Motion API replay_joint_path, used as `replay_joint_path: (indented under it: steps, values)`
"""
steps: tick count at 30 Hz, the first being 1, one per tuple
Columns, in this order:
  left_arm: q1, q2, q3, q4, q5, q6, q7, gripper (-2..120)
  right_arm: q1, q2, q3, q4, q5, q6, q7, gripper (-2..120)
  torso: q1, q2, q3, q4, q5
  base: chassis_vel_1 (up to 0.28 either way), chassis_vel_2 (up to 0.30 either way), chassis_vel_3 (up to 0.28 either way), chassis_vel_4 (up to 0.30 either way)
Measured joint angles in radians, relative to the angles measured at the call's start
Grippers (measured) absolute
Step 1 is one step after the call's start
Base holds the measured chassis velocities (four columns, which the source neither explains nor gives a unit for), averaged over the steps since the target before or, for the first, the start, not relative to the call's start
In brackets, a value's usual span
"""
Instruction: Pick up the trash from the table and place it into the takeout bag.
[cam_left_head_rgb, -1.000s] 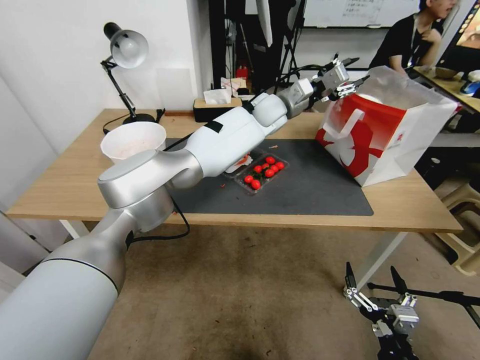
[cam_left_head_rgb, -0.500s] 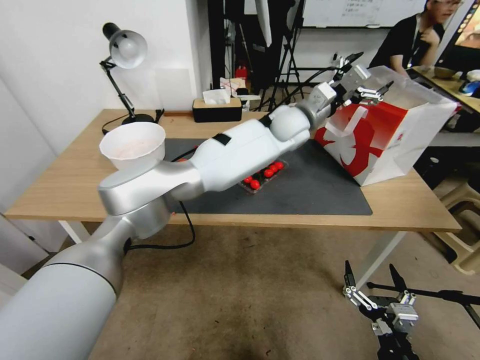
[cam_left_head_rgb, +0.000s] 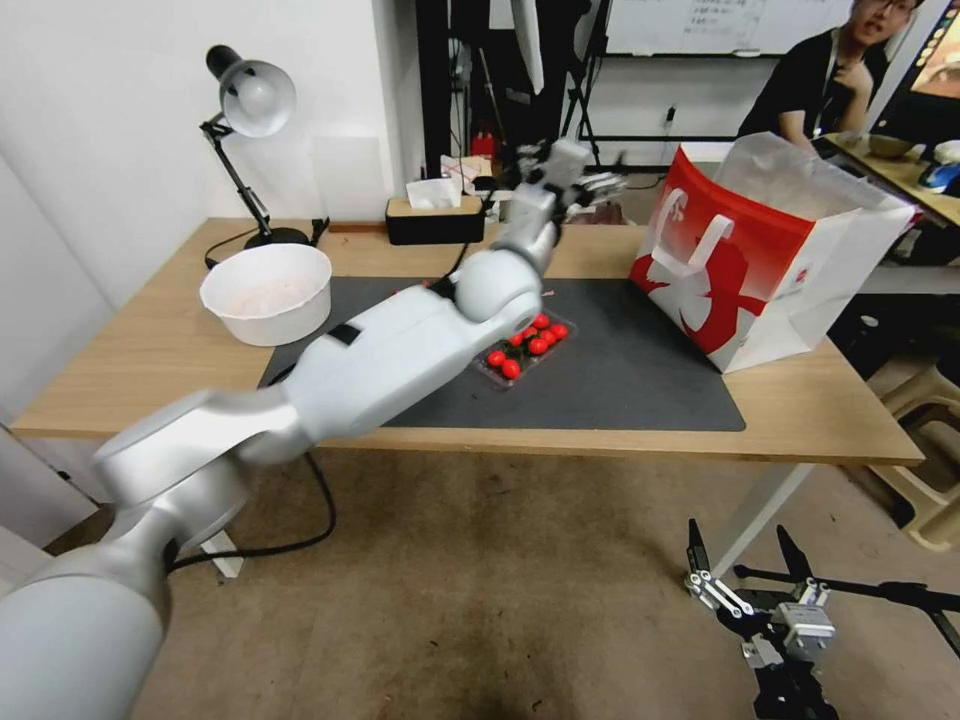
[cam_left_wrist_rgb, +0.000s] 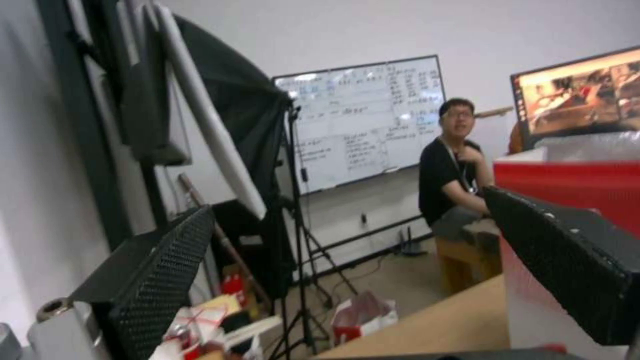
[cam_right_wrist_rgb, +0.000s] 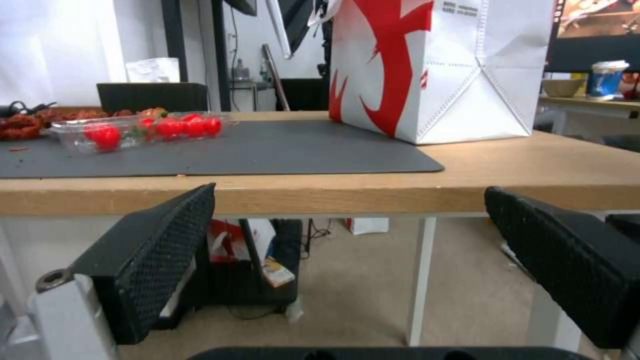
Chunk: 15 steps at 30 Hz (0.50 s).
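The big boxy red and white paper takeout bag (cam_left_head_rgb: 760, 270) stands on the long light wood table (cam_left_head_rgb: 150, 370), at the right end of the dark grey mat (cam_left_head_rgb: 640, 380). The left gripper (cam_left_head_rgb: 585, 185) is up in the air to the left of the bag, with its claw wide and nothing in it. The right gripper (cam_left_head_rgb: 750, 590) is at about table-top height, in front of the bag, its claw wide too.

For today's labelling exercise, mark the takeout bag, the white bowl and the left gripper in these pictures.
takeout bag (cam_left_head_rgb: 745, 270): head view, red printed front panel.
white bowl (cam_left_head_rgb: 266, 305): head view, outer wall facing the camera.
left gripper (cam_left_head_rgb: 590, 185): head view, between its open fingertips, above the table's far edge.
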Motion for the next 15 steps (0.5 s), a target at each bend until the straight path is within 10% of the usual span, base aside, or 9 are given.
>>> replay_joint_path:
  steps: [6,15]
  values:
    - [0.150,0.177,-0.075,-0.235,0.016,0.086,-0.096,100,-0.001,-0.007,-0.001,0.006,-0.002,-0.009,-0.002,100,0.000,0.000,0.000,0.0000,-0.0002,0.000,0.000,0.000,0.000]
    - [0.348,0.371,-0.204,-0.420,0.004,0.074,-0.014,100,-0.004,-0.009,-0.006,0.019,-0.007,-0.019,-0.008,100,0.000,0.000,0.000,-0.0001,-0.0002,0.000,0.000,0.000,0.000]
